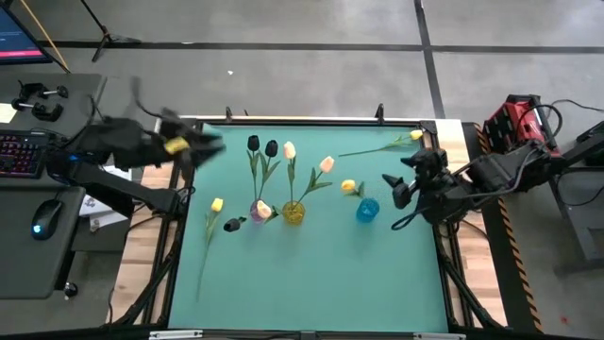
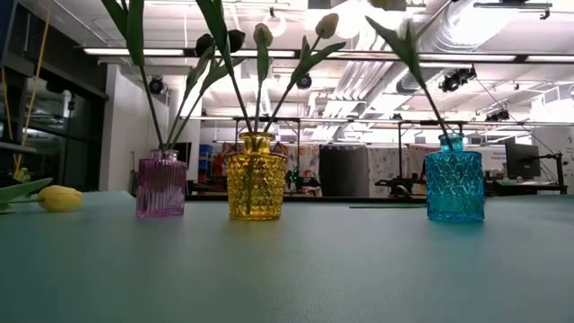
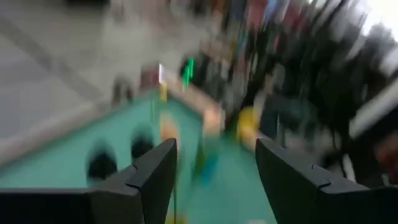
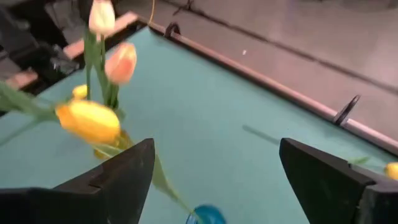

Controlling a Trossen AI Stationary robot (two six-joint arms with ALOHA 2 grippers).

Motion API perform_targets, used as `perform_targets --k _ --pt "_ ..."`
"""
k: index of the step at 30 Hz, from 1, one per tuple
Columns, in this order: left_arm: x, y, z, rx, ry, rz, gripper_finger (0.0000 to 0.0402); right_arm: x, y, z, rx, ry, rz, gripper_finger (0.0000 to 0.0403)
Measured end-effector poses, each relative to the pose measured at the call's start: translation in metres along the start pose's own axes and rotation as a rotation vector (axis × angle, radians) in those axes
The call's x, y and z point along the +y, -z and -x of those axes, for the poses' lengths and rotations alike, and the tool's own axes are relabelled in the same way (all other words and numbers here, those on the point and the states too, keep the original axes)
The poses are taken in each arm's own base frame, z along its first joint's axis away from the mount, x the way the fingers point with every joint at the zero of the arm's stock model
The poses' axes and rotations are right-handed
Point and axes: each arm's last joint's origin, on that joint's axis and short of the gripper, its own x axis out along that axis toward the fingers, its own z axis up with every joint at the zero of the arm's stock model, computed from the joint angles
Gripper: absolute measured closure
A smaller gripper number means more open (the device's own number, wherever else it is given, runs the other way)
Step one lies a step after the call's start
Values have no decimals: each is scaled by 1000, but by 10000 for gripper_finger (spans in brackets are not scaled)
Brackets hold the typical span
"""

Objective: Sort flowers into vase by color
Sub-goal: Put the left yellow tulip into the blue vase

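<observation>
Three glass vases stand in a row mid-table: pink (image 1: 260, 210), yellow (image 1: 293, 213), blue (image 1: 367, 210). Two black tulips (image 1: 253, 143) stand in the pink vase, cream and pink tulips (image 1: 289, 149) in the yellow vase, and one yellow tulip (image 1: 348, 186) in the blue vase. A yellow tulip (image 1: 216, 204) lies flat left of the pink vase, and another yellow tulip (image 1: 416, 136) lies near the far right corner. Another black tulip leans out of the pink vase. My left gripper (image 1: 215, 146) hovers open over the far left corner. My right gripper (image 1: 392, 189) is open just right of the blue vase.
The green mat's near half (image 1: 311, 283) holds only the lying tulip's stem. Wooden rails edge the mat (image 1: 453, 161). A keyboard and mouse (image 1: 42, 219) sit on a desk left of the table. In the low view the lying tulip's head (image 2: 60, 198) shows left of the pink vase (image 2: 161, 184).
</observation>
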Motion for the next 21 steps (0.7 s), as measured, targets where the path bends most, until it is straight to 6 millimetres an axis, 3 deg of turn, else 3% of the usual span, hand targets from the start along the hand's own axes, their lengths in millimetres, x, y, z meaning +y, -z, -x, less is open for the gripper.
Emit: perform_targets --k 6,10,16,21 --pt "-11 42 -11 492 25 98 195 -4 -5 2 -86 50 28 69" --pt "-23 82 -12 778 -92 103 195 -7 -4 2 -85 72 31 69" --pt "-30 152 -3 975 -382 170 195 -8 -3 3 -79 78 0 69" --pt "-17 209 4 1042 -584 281 195 -8 -3 3 -77 77 0 69"
